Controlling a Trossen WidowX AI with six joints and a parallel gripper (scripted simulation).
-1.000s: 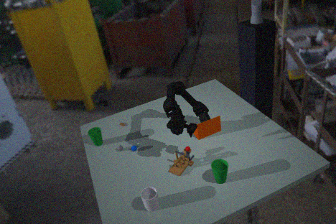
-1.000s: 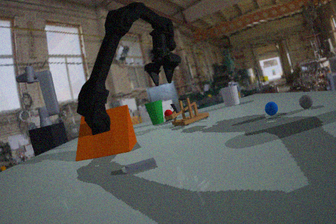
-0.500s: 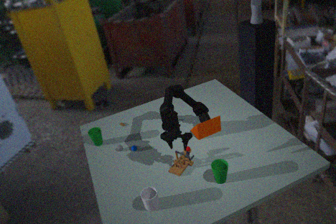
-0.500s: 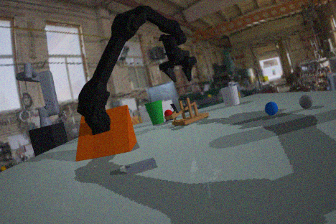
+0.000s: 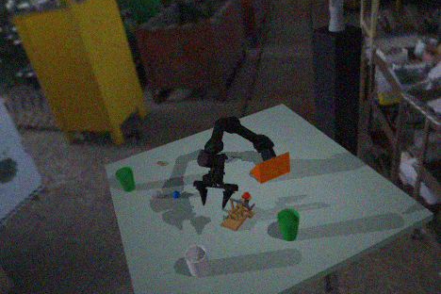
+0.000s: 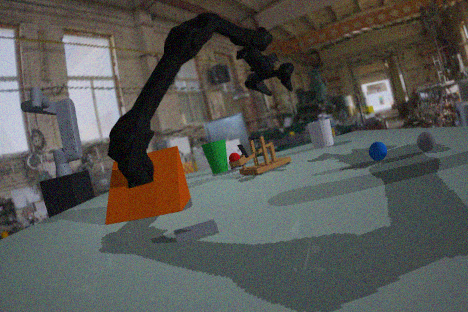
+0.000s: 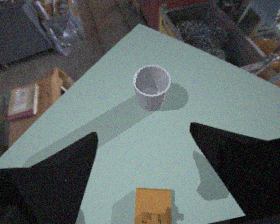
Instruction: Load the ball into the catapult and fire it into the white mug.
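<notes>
The red ball (image 5: pixel 246 195) (image 6: pixel 234 157) sits in the spoon end of the wooden catapult (image 5: pixel 233 222) (image 6: pixel 270 165) (image 7: pixel 153 200). The spoon end is low, at the side away from the mug. The white mug (image 5: pixel 197 261) (image 6: pixel 321 132) (image 7: pixel 151 102) stands upright beyond the catapult's plank end; in the wrist view the plank lies almost straight below it. My gripper (image 5: pixel 214 205) (image 6: pixel 280 92) (image 7: pixel 145 131) is open and empty, high above the table and clear of the catapult. The wrist view cuts off the ball and most of the catapult.
One green cup (image 5: pixel 288 225) (image 6: pixel 216 157) stands beside the catapult, another green cup (image 5: pixel 125 179) at the far left. An orange wedge (image 5: pixel 275 170) (image 6: pixel 150 185) is near the arm. A blue ball (image 5: pixel 176 194) (image 6: pixel 378 151) and a grey ball (image 6: pixel 426 141) lie apart from the catapult.
</notes>
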